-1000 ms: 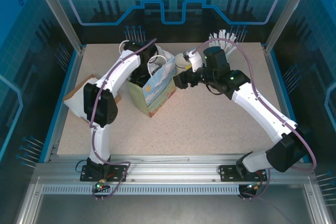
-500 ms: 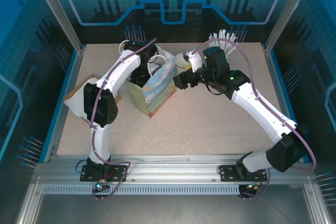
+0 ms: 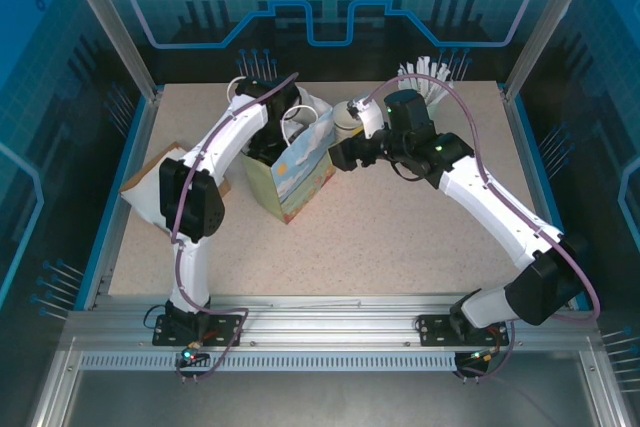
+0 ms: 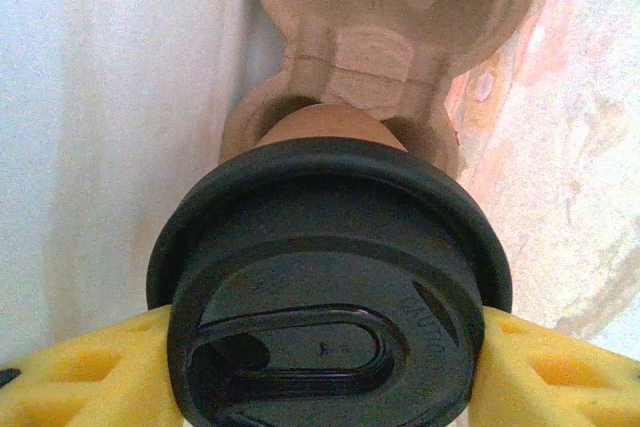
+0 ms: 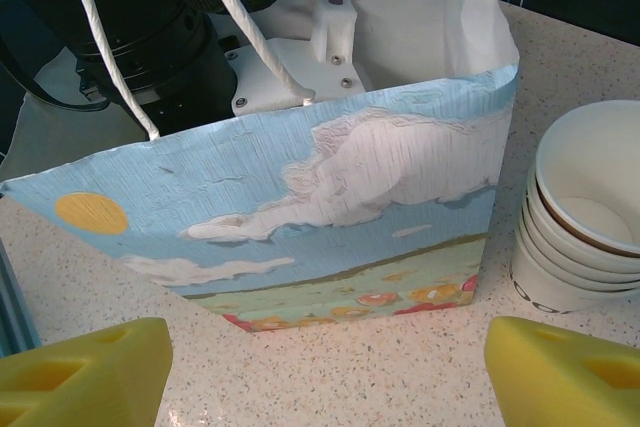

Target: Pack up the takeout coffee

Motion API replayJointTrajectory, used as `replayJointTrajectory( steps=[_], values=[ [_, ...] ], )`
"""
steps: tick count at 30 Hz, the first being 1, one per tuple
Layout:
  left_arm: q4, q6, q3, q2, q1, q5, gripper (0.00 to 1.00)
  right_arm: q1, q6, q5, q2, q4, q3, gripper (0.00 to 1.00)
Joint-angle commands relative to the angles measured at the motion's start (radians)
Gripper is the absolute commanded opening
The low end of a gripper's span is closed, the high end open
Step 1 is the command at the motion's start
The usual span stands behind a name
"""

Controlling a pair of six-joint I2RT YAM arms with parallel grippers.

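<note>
The takeout coffee (image 4: 330, 277), a brown paper cup under a black lid, is seen from above in the left wrist view. My left gripper (image 4: 320, 372) is shut on it, with a yellow finger (image 4: 80, 377) pressed to each side of the lid. The cup's base rests in a well of a brown pulp cup carrier (image 4: 390, 37) inside the gift bag (image 3: 300, 162). In the top view the left arm reaches down into that bag. My right gripper (image 5: 325, 367) is open just outside the bag's painted side (image 5: 300, 207), nothing between its fingers.
A stack of lidless white paper cups (image 5: 580, 217) stands right of the bag, close to the right gripper (image 3: 338, 154). White stir sticks (image 3: 425, 77) stand at the back. A flat cardboard piece (image 3: 150, 182) lies at the left edge.
The right arm has stayed in place beside the bag. The left arm stays inside the bag, still holding the coffee.
</note>
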Motion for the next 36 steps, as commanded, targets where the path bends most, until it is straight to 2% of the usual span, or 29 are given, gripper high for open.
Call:
replayJointTrajectory(
  steps=[1,18,36],
  values=[
    [-0.039,0.024,0.014,-0.023,-0.002,0.005,0.38,0.014,-0.005,0.003,0.004,-0.014,0.033,0.83],
    [-0.086,0.017,0.062,-0.051,0.000,0.028,0.38,0.016,-0.006,-0.003,0.013,-0.010,0.030,0.83],
    [-0.073,0.040,0.029,-0.031,0.023,0.097,0.38,0.019,-0.004,-0.005,0.027,-0.014,0.036,0.83]
  ],
)
